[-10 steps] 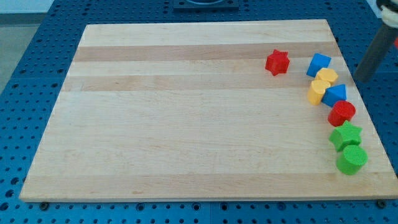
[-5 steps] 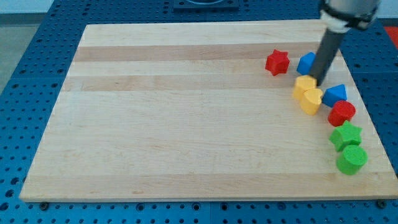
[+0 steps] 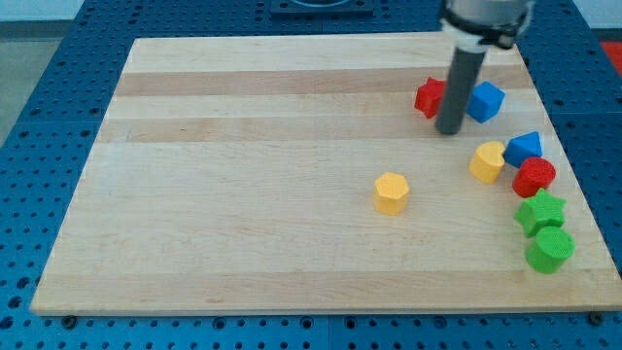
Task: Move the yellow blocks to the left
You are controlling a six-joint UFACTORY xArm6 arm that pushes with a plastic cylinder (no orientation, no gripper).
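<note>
A yellow hexagonal block (image 3: 391, 192) lies alone near the board's middle, right of centre. A second yellow block (image 3: 488, 161), rounded on one side, sits at the right, touching or nearly touching a blue block (image 3: 524, 148) and a red round block (image 3: 534, 177). My tip (image 3: 450, 129) is down on the board above and left of that second yellow block, just below a red star (image 3: 429, 97), and up and to the right of the hexagonal one. The rod partly covers the red star.
A blue cube-like block (image 3: 484, 101) lies right of the rod. A green star (image 3: 540, 212) and a green cylinder (image 3: 549, 250) sit by the wooden board's (image 3: 243, 194) right edge. Blue perforated table surrounds the board.
My tip swept left from beyond the board's right edge. The yellow hexagonal block slid far left and down to near the middle. The other yellow block shifted slightly; the blue cube shifted too.
</note>
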